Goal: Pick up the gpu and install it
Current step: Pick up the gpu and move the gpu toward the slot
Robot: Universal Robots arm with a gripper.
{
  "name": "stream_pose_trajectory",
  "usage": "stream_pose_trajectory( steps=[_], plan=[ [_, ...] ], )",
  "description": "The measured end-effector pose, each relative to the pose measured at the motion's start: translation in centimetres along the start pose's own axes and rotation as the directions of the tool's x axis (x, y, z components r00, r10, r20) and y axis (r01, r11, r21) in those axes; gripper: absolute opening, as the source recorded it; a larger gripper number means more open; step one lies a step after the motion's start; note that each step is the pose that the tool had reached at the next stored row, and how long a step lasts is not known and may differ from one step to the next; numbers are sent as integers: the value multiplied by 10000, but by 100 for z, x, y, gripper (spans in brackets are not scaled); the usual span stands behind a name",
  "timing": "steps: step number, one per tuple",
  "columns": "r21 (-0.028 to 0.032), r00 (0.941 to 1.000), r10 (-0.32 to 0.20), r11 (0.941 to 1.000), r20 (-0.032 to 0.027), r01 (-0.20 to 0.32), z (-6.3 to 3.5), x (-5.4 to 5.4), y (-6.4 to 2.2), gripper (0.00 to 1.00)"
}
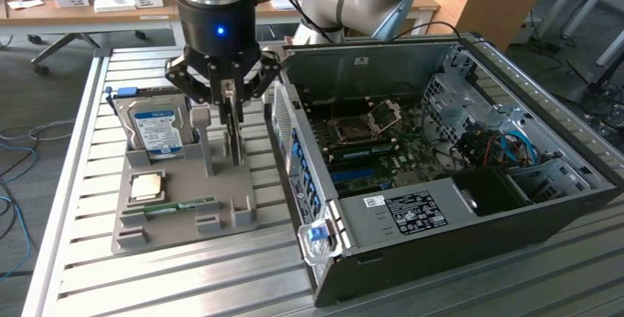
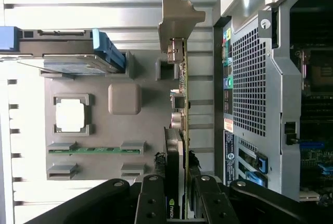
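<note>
Exterior view, nine o'clock of the open case [image 1: 468, 240]: pinches the upright gpu [image 1: 237, 147] narrowly in the tool [image 1: 231, 116] near its upper edge, likely light, stiff, fragile.

A lab: slatted metal bench [image 1: 195, 280], cluttered wooden desk [image 1: 117, 16] behind.

Arm upright, tool [image 1: 232, 118] pointing down, jaws clamped

Black gpu [image 2: 183, 86], grey tray [image 2: 99, 130]
</note>
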State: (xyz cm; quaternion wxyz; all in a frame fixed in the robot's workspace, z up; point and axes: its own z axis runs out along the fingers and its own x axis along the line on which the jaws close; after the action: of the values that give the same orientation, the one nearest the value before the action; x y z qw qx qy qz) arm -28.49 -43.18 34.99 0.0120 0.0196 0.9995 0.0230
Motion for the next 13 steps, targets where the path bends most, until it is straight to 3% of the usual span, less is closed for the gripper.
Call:
stream_pose_trajectory(
  steps=[13],
  plan=[
    [0, 10000, 0, 10000, 0, 0, -364, -8, 17, 27]
  ],
)
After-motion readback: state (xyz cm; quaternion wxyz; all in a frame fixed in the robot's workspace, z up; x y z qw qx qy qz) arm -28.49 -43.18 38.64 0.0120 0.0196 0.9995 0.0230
